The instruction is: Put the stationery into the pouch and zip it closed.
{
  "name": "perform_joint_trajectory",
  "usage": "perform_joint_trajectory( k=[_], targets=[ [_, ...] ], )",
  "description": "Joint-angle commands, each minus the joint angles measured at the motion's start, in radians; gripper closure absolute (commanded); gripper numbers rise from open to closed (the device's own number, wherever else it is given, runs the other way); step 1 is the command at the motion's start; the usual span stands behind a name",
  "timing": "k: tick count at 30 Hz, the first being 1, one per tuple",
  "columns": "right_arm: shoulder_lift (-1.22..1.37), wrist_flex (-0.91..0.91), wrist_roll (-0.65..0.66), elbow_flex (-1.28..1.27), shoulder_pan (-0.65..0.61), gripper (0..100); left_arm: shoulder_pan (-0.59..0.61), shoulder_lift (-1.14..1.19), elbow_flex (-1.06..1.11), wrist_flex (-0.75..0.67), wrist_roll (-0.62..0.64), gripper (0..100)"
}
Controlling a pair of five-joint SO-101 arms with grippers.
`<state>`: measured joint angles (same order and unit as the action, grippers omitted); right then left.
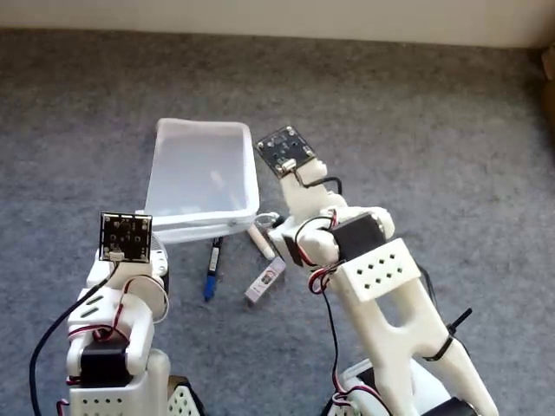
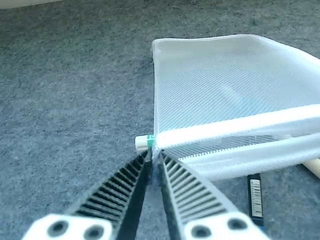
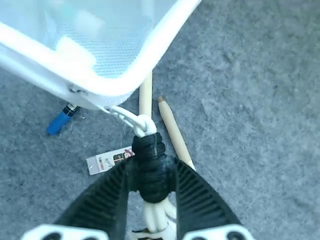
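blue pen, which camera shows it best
The high view: the blue pen lies full length on the carpet. The left wrist view catches its dark barrel, the right wrist view its blue end beside the pouch.

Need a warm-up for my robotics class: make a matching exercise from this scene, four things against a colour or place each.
Things:
1. mesh pouch
2. pen
3. zip cord
4. pencils

Descriptions:
a. pale wood, lying on the carpet
b. white and see-through
c. clamped between the right gripper's jaws
d. black barrel with a blue end

Pairs: 1-b, 2-d, 3-c, 4-a
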<state>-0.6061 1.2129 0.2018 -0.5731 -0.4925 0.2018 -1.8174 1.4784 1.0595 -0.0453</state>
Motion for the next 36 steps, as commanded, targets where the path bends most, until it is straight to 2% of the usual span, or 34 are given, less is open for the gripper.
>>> perform_joint_trajectory(
  k=[1,6,8,14,19,25,31,36],
  targets=[
    [-0.093,0.008,-0.002,0.016,0.03,99.3,-0.001,-0.004,-0.051,-0.018,0.006,98],
    [-0.194,0.064,-0.002,0.067,-0.01,99.3,-0.005,-0.002,-0.076,-0.018,0.026,79],
    [-0.203,0.096,-0.003,0.104,-0.024,99.3,-0.005,-0.002,-0.071,-0.018,0.061,76],
    [-0.211,0.13,-0.009,0.142,-0.044,99.3,-0.013,-0.002,-0.07,-0.018,0.061,75],
    [-0.213,0.131,-0.011,0.145,-0.044,99.3,-0.09,-0.002,-0.07,-0.025,0.063,75],
    [-0.216,0.186,-0.011,0.17,-0.044,99.3,-0.093,-0.002,-0.064,-0.029,0.066,75],
    [-0.249,0.206,-0.011,0.196,-0.044,99.3,-0.091,-0.002,0.068,-0.207,0.066,76],
    [-0.26,0.229,-0.011,0.2,-0.07,99.3,-0.091,-0.002,0.073,-0.224,0.066,76]
  ],
)
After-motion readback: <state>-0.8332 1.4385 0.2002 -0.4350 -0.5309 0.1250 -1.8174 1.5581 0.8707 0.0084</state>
